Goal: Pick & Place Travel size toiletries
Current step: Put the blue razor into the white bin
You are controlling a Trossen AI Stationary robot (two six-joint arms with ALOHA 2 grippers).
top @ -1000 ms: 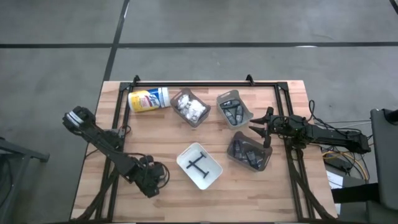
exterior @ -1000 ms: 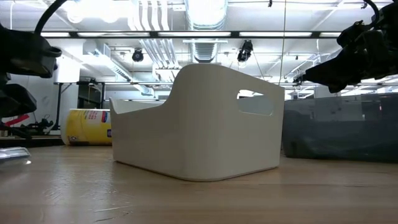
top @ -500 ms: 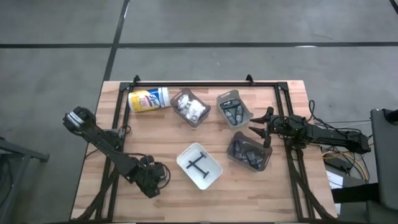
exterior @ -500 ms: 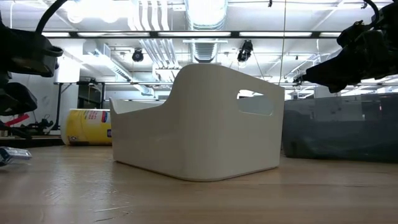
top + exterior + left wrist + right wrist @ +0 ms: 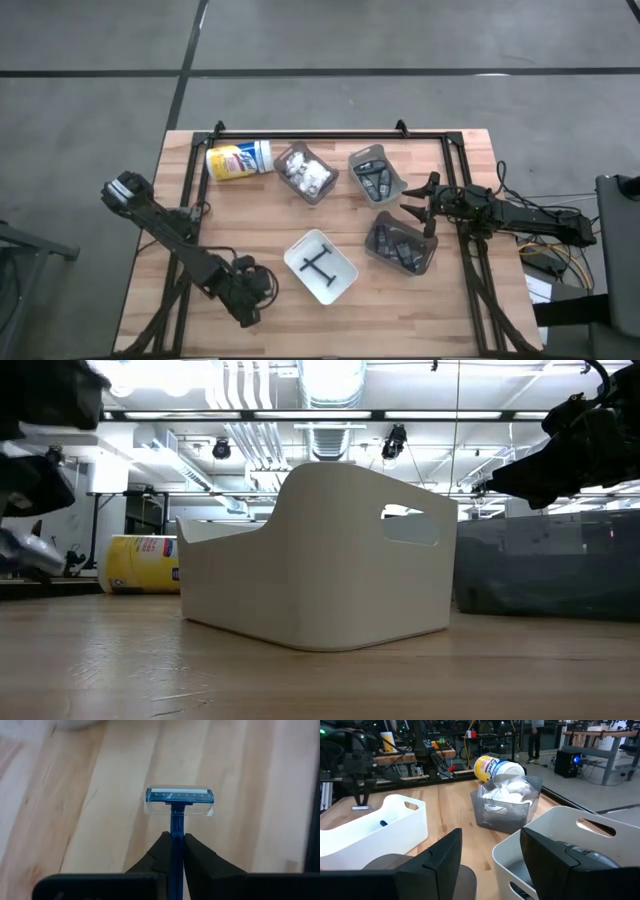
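My left gripper (image 5: 254,298) is over the near left part of the table, beside the white bin (image 5: 343,283), shut on a blue razor (image 5: 174,820) with a clear cap over its head. In the low view the capped head (image 5: 22,548) shows at the left edge, above the wood. Dark blue sticks (image 5: 318,265) lie crossed in the white bin. My right gripper (image 5: 421,206) waits open at the right side, between two smoky bins. One of them (image 5: 377,176) holds dark grey-blue pieces, and so does the other (image 5: 401,246). A third (image 5: 306,173) holds white packets. My left gripper pinches the razor's thin blue handle (image 5: 174,842) between its two fingers, which lie along the handle and point down at the table. The capped head (image 5: 179,801) sticks out past the fingertips. The razor is lifted clear of the wood.
A yellow canister with a white lid (image 5: 238,160) lies on its side at the far left, next to the bin of packets. A black frame rail (image 5: 320,135) runs along the far edge. Bare wood (image 5: 400,310) lies at the near right corner.
My left gripper has risen and shifted a little toward the near edge and the white bin, now shut. The razor, which lay low at the table's surface, has been lifted clear of it. The right arm has kept still.
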